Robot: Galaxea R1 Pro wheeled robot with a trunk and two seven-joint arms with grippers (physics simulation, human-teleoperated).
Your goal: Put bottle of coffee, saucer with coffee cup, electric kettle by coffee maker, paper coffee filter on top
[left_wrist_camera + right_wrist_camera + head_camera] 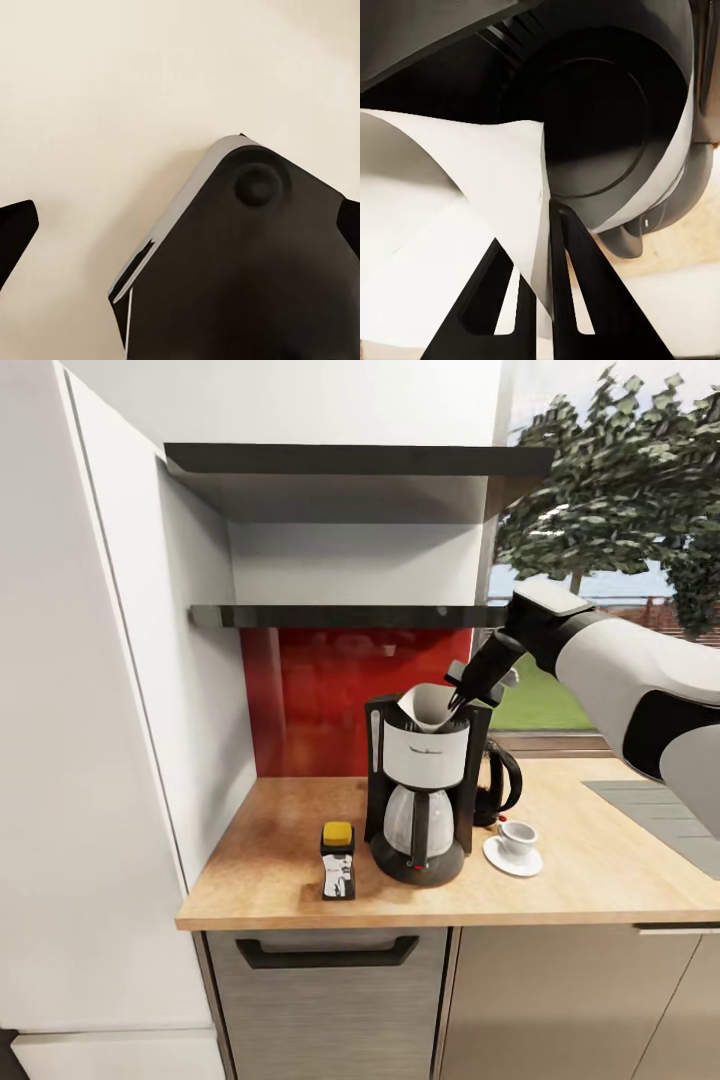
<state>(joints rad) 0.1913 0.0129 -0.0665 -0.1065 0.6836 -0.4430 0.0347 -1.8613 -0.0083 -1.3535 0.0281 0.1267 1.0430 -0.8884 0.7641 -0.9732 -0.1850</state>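
Note:
The coffee maker [418, 790] stands on the kitchen countertop [270, 860]. A white paper coffee filter [428, 705] sits in its top, tilted, and my right gripper [460, 696] is shut on the filter's rim. In the right wrist view the fingers [585, 300] pinch the filter's wall [450, 195] above the machine's round black top [592, 112]. The bottle of coffee [338, 860] stands left of the machine. To its right, the coffee cup [518, 838] rests on the saucer [505, 860]. The electric kettle [497, 785] is behind them. My left gripper [180, 232] is open over a cream surface.
The black kitchen shelf [340, 616] runs above the red backsplash, with a second board [350, 460] higher up. A tall white cabinet [90, 710] walls off the counter's left end. A grey inset [660, 810] lies in the counter at the right. A drawer handle [325, 953] sits below.

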